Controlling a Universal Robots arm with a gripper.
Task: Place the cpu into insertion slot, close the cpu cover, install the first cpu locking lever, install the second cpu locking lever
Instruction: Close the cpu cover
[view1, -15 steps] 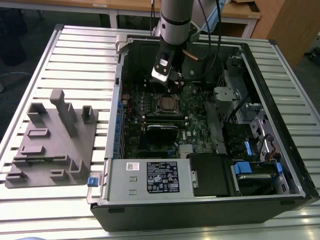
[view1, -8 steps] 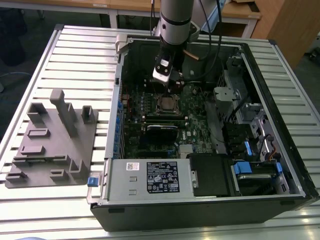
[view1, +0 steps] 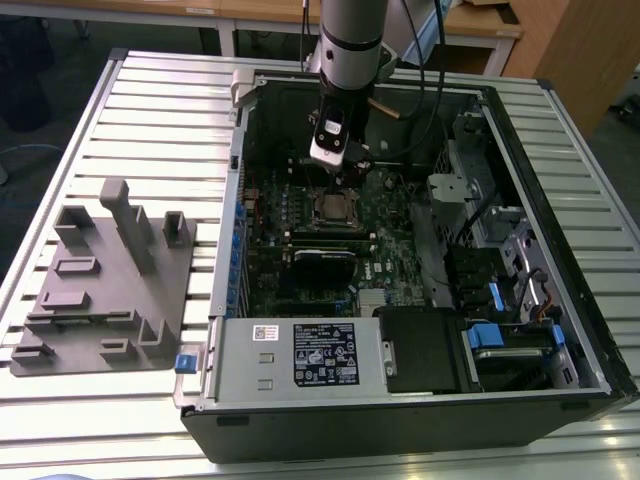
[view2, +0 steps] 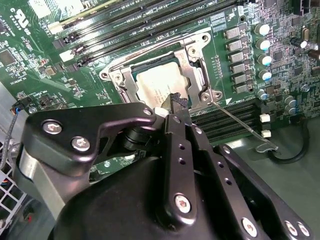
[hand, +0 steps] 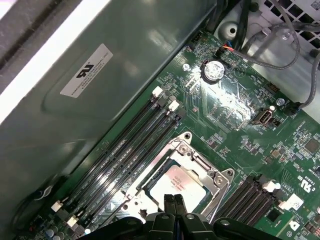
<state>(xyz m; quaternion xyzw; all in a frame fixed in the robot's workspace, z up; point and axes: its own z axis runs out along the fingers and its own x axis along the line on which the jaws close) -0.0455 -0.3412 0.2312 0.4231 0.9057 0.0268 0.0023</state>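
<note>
The cpu (view2: 156, 86) lies flat in the insertion slot (view2: 131, 84) on the green board, its silvery top showing through the cut-out of the cpu cover (view2: 196, 75), which lies down over it. In the exterior view the slot (view1: 334, 209) sits mid-board inside the open computer case. My gripper (hand: 173, 202) hangs right over the chip's edge, fingers pressed together with nothing between them; its tip (view2: 178, 102) reaches the socket rim. One thin locking lever (view2: 239, 124) sticks out loose, slanting away from the socket corner over the memory slots.
Long black memory slots (hand: 125, 150) run along both sides of the socket. Capacitors (view2: 264, 52) stand close by. The case walls (view1: 238, 200), drive bays (view1: 500, 250) and power supply (view1: 300, 355) box in the board. A grey fixture block (view1: 110, 280) rests on the table outside.
</note>
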